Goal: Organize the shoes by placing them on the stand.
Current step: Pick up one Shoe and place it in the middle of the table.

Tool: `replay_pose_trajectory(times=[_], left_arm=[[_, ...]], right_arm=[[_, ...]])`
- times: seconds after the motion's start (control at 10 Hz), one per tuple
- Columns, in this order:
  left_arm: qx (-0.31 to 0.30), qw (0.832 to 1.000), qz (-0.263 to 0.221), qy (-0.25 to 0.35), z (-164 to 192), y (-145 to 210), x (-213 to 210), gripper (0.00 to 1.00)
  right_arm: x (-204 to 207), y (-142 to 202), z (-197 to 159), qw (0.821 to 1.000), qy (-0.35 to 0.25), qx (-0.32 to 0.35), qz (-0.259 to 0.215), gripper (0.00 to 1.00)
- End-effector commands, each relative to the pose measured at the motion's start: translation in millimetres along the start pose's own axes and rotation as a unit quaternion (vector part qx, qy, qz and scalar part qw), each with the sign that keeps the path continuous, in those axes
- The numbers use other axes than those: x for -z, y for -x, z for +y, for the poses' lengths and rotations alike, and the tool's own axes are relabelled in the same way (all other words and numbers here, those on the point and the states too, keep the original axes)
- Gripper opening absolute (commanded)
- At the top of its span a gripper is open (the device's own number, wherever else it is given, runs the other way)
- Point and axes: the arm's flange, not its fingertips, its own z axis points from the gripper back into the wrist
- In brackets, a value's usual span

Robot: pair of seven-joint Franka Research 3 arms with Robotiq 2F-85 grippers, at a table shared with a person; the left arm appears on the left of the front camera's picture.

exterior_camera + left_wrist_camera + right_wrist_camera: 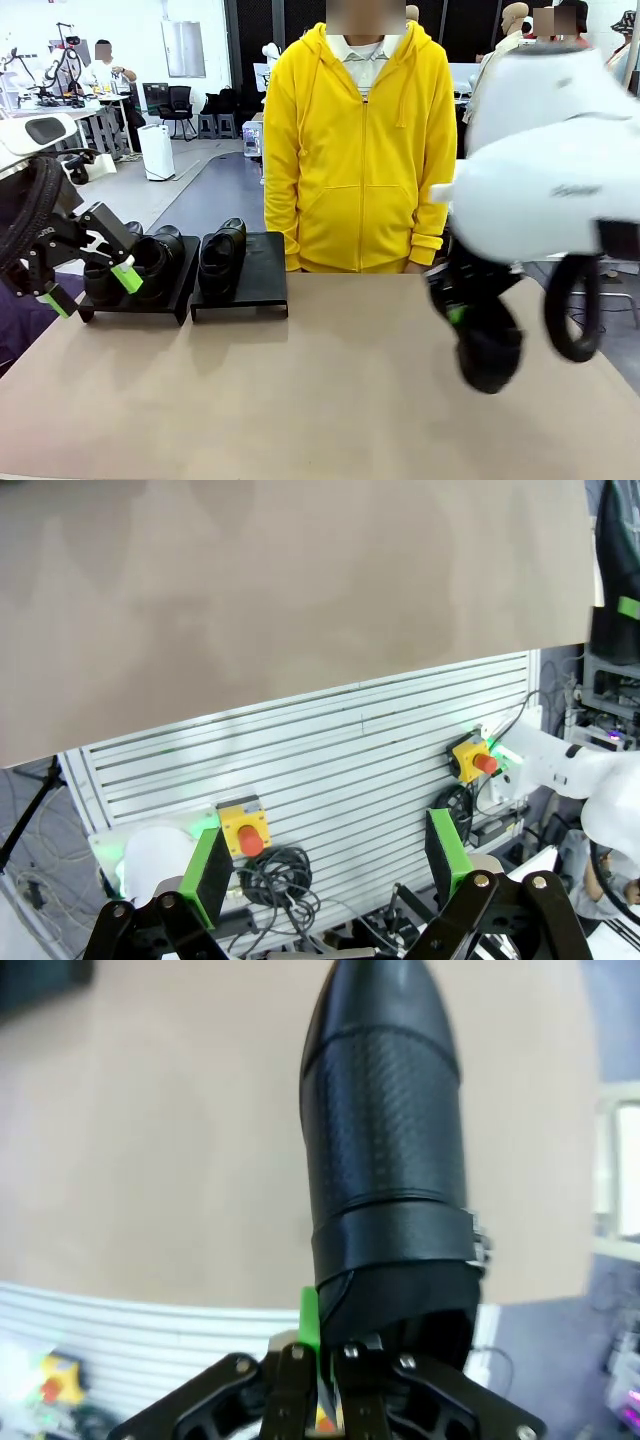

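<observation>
- Right hand (pixel 320 1360) is clamped tight on the collar edge of one black shoe (pixel 385 1160), which is held roughly level below it, toe pointing away, up off the worktop (pixel 300 390).
- In the front view that same shoe (pixel 488 345) is under the right hand (pixel 455 310), far over on the right side.
- The stand (pixel 260 270) is well off toward the other arm, with three shoes on it already: one on the right-hand piece (pixel 222 255), two on the left-hand one (pixel 155 262).
- The free slot looks like the bare part of the stand beside the single shoe, so that's my guess for the target.
- Left hand (pixel 90 285) is spread wide and holding nothing, right by the stand's left end. I'd watch it during the carry.
- To do it well: keep the shoe high while crossing, keep the sole facing down, line the toe up with its neighbour, and let go only once the sole sits flat.
</observation>
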Motion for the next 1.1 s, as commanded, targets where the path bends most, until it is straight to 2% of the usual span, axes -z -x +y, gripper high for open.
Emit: replay_pose_trajectory(times=[0.0, 0.2, 0.4, 0.6, 1.0], left_arm=[[-0.007, 1.000, 0.003, 0.007, 0, 1, -1, 1.00], [-0.007, 1.000, 0.003, 0.007, 0, 1, -1, 1.00], [-0.007, 1.000, 0.003, 0.007, 0, 1, -1, 1.00], [-0.007, 1.000, 0.003, 0.007, 0, 1, -1, 1.00], [-0.007, 1.000, 0.003, 0.007, 0, 1, -1, 1.00]], right_arm=[[48, -46, 57, 1.000, 0.021, -0.003, -0.007, 0.00], [95, -57, 118, 0.999, 0.031, 0.003, -0.024, 0.00], [128, -71, 145, 1.000, 0.019, 0.003, 0.010, 0.00], [144, -77, 155, 0.999, 0.020, -0.002, 0.043, 0.00], [158, -80, 164, 0.997, 0.014, -0.022, 0.077, 0.00]])
